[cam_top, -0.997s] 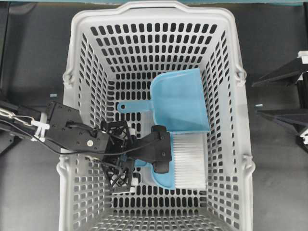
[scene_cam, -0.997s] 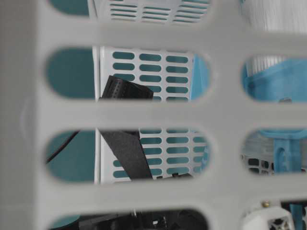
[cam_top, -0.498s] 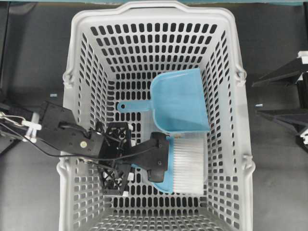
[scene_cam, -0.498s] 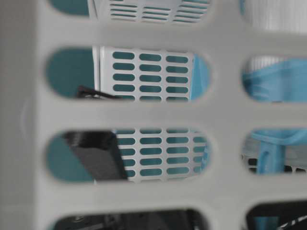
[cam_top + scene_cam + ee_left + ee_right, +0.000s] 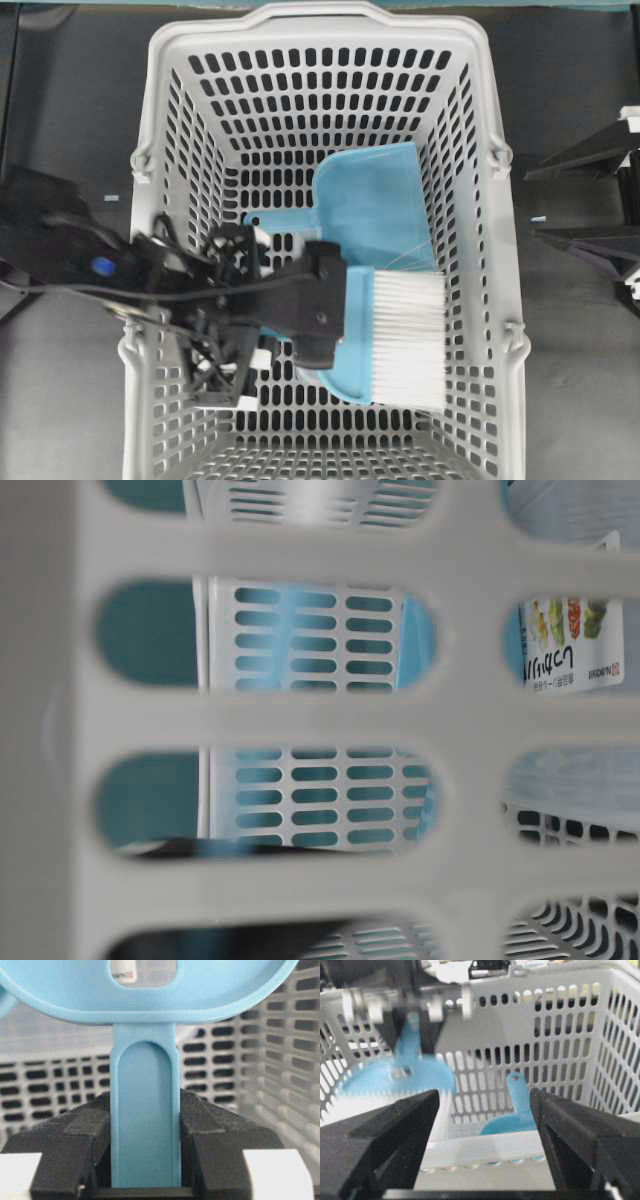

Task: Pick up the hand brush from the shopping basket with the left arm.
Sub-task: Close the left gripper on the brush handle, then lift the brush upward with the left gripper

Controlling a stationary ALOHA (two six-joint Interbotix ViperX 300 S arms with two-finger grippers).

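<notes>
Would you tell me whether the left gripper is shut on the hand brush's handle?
Shut on it: in the wrist view both fingers of the left gripper press the flat handle of the hand brush.

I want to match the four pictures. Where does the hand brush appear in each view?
Overhead: the hand brush is at lower centre inside the shopping basket, held by its handle in the left hand.
Table-level: not recognisable; only a blue blur behind the basket wall.
Left wrist: handle at centre, clamped between black fingers.
Right wrist: blurred, at left.
Shared landmark: the grey slotted basket wall.
</notes>
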